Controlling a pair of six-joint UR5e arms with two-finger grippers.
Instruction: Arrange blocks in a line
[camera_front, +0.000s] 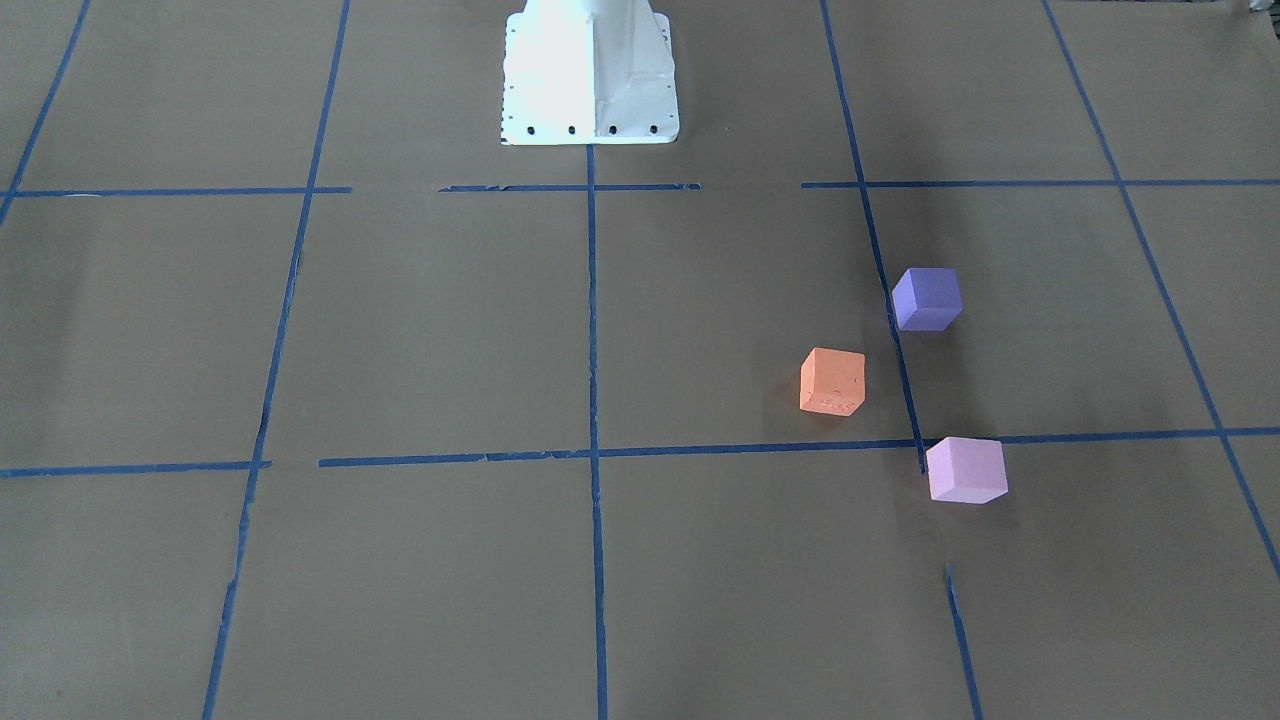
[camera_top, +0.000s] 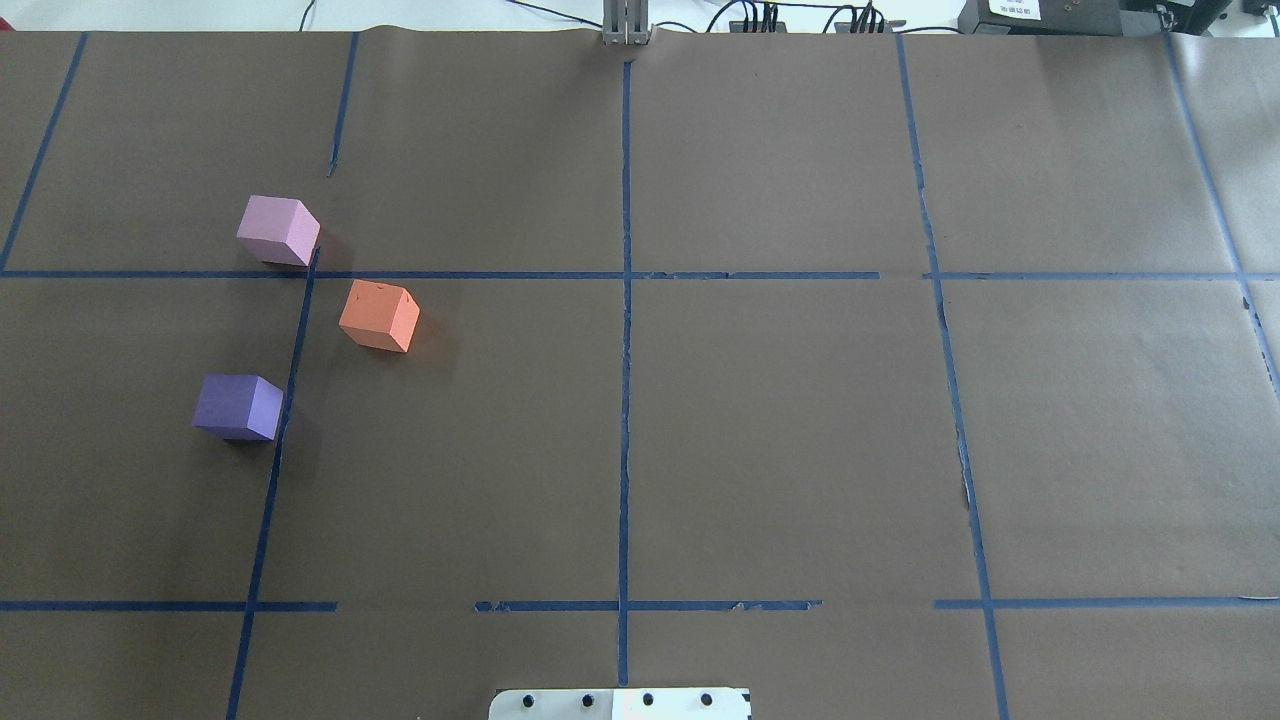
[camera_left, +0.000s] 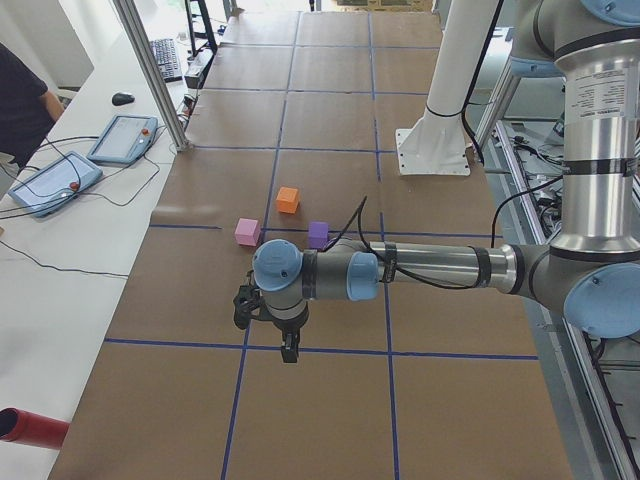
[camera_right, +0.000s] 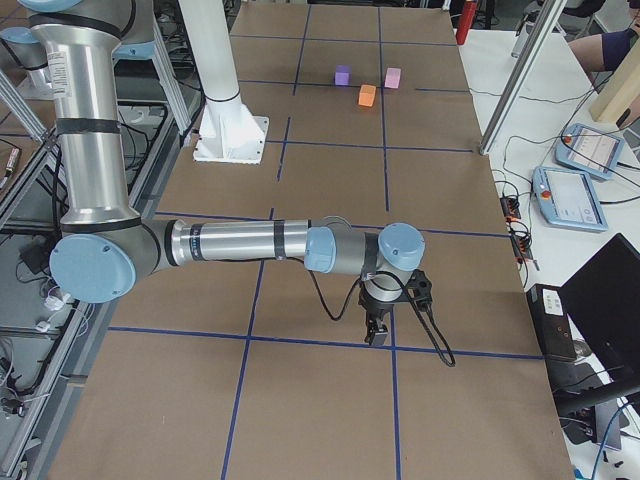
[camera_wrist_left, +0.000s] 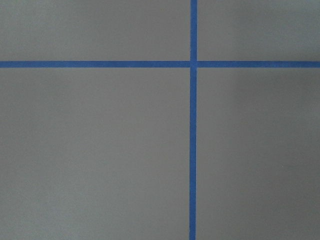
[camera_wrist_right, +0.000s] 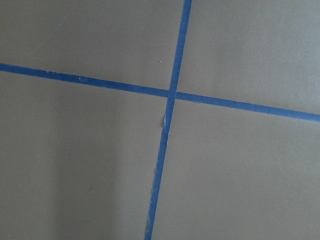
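Observation:
Three cubes sit apart on the brown paper on the robot's left side. The pale pink-lilac block (camera_top: 278, 230) (camera_front: 965, 469) lies farthest from the base. The orange block (camera_top: 379, 315) (camera_front: 832, 381) is a little nearer and further inward. The blue-violet block (camera_top: 238, 407) (camera_front: 927, 298) is nearest the base. They form a triangle, not a straight row. My left gripper (camera_left: 288, 352) shows only in the exterior left view, near the table's left end, away from the blocks (camera_left: 288, 199). My right gripper (camera_right: 374, 333) shows only in the exterior right view, far from them (camera_right: 367, 95). I cannot tell whether either is open.
Blue tape lines (camera_top: 625, 300) grid the paper. The white robot base (camera_front: 590, 75) stands at the middle of the table's robot side. Tablets (camera_left: 122, 138), cables and a person's arm are on the white bench beside the table. Both wrist views show only paper and tape.

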